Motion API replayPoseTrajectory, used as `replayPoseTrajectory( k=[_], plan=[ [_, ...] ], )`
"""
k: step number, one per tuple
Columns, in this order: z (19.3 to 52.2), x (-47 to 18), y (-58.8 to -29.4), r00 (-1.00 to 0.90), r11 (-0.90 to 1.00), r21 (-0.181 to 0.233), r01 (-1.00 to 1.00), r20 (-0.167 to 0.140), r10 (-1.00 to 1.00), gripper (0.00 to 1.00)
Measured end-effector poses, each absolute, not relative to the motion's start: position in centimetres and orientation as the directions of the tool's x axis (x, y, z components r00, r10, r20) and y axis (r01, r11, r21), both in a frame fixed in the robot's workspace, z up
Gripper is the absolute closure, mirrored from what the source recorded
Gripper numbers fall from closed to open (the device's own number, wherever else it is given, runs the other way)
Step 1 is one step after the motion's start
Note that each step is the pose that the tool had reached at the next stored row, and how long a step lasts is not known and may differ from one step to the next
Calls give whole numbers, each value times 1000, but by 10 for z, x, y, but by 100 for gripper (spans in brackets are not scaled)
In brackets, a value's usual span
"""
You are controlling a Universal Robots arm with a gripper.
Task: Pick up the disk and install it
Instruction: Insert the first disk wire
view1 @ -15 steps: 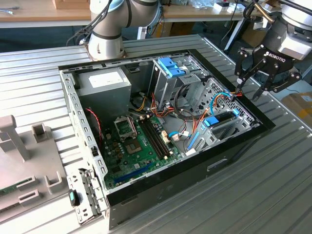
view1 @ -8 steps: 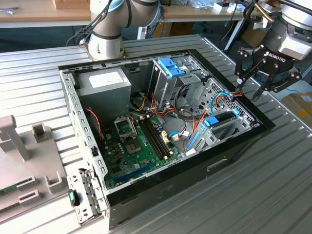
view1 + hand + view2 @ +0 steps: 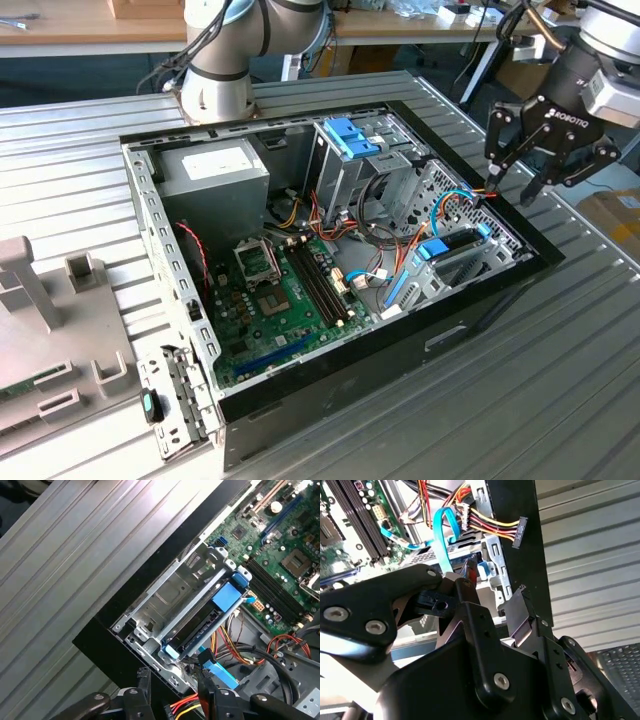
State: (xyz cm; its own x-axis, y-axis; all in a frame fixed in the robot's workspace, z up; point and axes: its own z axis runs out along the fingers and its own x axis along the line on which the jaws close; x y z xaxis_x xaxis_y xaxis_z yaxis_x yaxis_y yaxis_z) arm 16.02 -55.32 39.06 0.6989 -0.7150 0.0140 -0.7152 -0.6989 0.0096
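My pincer (image 3: 512,188), partly open and empty, hovers at the exterior view's right over the computer case (image 3: 330,380), above the disk (image 3: 200,624) lying in its silver cage (image 3: 170,587); good work here, I judge, means avoiding loose cables (image 3: 227,647).

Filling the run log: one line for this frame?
gripper: open, empty | over case edge | disk: in drive cage

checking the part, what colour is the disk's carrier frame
Bright blue; the carrier frame shows best in the first wrist view.
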Motion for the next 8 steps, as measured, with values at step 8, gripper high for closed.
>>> replayPoseTrajectory(
  k=[8],
  plan=[
    [384, 166, -548, 751, -750, 20, -661, 24, -660, 50]
  ],
)
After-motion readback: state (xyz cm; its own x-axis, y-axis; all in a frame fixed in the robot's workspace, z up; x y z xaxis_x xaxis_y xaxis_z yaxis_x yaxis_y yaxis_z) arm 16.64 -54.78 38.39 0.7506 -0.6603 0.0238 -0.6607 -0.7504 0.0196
